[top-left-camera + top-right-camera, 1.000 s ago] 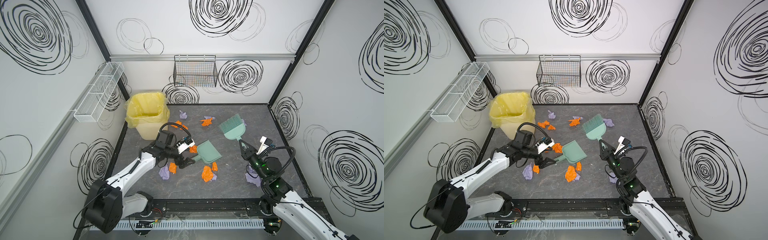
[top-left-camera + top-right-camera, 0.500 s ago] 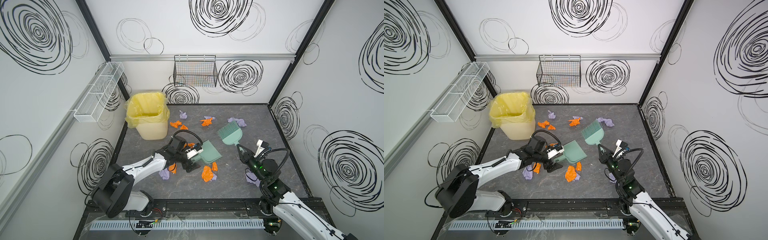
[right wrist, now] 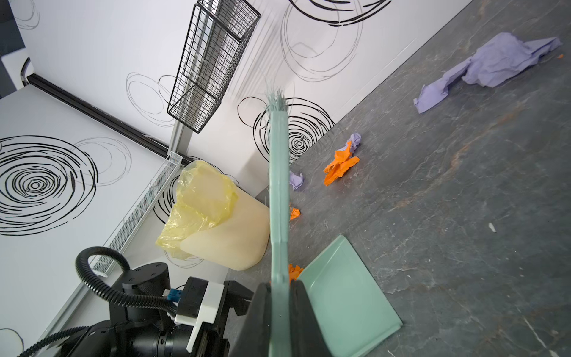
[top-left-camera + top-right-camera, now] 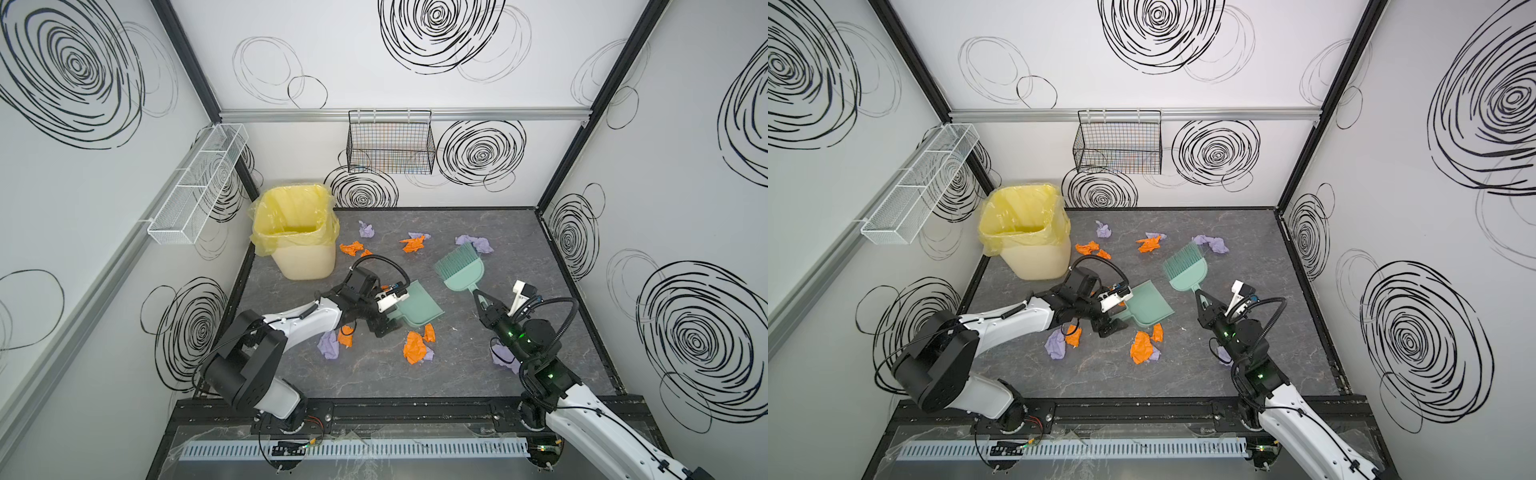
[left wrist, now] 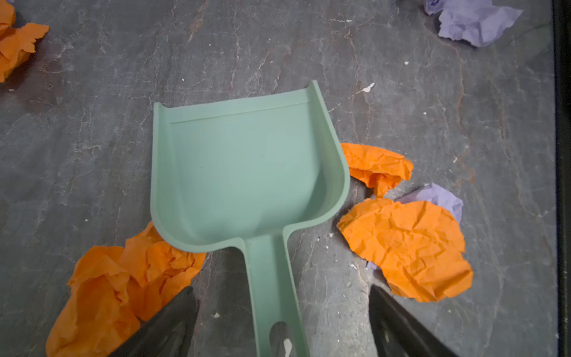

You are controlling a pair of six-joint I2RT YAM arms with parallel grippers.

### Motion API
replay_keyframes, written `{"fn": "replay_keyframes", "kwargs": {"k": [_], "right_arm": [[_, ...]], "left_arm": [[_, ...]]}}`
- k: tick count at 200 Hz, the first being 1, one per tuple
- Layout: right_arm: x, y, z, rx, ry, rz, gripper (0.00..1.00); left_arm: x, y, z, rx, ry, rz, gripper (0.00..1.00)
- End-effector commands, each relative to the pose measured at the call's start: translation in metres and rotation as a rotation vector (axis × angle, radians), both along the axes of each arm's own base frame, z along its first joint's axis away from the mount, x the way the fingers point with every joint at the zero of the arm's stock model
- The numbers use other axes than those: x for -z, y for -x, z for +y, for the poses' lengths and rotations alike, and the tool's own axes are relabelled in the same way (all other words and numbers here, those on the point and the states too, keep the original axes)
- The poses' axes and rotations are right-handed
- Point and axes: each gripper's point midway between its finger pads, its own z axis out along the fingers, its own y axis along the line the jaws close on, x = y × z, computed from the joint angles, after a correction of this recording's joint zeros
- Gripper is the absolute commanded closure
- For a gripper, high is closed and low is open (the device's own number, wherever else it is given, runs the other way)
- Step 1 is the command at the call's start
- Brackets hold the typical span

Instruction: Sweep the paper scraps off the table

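Looking at a top view w/ the mint-green dustpan (image 4: pixel 419 307) as dial centre: its handle runs along the 8-to-2 line, mouth facing approx 2 o'clock, pan empty afaict. Left gripper (image 4: pixel 384 323) sits at the 8 o'clock end, jaws wide apart. In the left wrist view the handle lies right btw the two black fingers (image 5: pixel 167 321) w/o either touching it, so nothing's grabbed yet. Left arm is obv the nearer one; imo the next step is just closing on that handle, axis already lined up. Right gripper (image 4: pixel 482 300) is clamped on the matching brush (image 4: pixel 459 266), at about 1 o'clock from the pan, bristles toward 11. Paper scraps (image 4: pixel 415 347) are all on the table (image 4: pixel 374 382): an orange + lavender bunch just beside the pan at 5 o'clock, another pair at 8, an orange one right by the pan at 10, a lavender one under the right arm at 4, the rest spread 11 to 1 near the yellow-lined bin (image 4: pixel 303 262) and back wall. Nothing close in front of the mouth tho, so the pan prob needs re-aiming.
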Motion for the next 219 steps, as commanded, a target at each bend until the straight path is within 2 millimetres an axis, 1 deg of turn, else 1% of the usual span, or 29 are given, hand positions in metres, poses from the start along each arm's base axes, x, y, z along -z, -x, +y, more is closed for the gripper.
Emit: {"fn": "replay_keyframes", "kwargs": {"k": [1,27,64,74,99,128,138,148,170,219], "right_arm": [[-0.008,0.001,-0.001,-0.003,-0.027,-0.031,1.00],[-0.008,0.002,-0.001,-0.002,-0.028,-0.032,1.00],[-0.006,0.002,-0.002,0.000,-0.032,-0.031,1.00],[-0.005,0.002,-0.001,-0.002,-0.033,-0.030,1.00],[-0.005,0.002,-0.001,-0.001,-0.035,-0.033,1.00],[-0.002,0.002,-0.001,-0.005,-0.036,-0.029,1.00],[-0.001,0.002,-0.001,-0.006,-0.037,-0.026,1.00],[0.002,0.002,-0.001,-0.004,-0.035,-0.022,1.00],[0.003,0.001,-0.002,0.000,-0.036,-0.020,1.00],[0.007,0.000,0.002,-0.013,-0.033,-0.008,1.00]], "left_arm": [[0.004,-0.007,0.000,0.006,-0.033,0.007,0.11],[0.013,-0.010,0.002,-0.009,-0.066,0.038,0.13],[0.015,-0.014,0.004,-0.036,-0.076,0.038,0.13],[0.018,-0.014,0.006,-0.042,-0.089,0.044,0.14],[0.027,-0.010,0.011,-0.037,-0.116,0.054,0.14],[0.039,-0.003,0.023,-0.037,-0.116,0.026,0.14],[0.037,0.000,0.025,-0.028,-0.096,0.024,0.17],[0.030,0.000,0.026,-0.025,-0.061,0.019,0.17],[0.018,-0.005,0.029,-0.038,-0.021,-0.015,0.16],[0.025,-0.012,0.022,-0.013,-0.064,-0.002,0.15]]}}
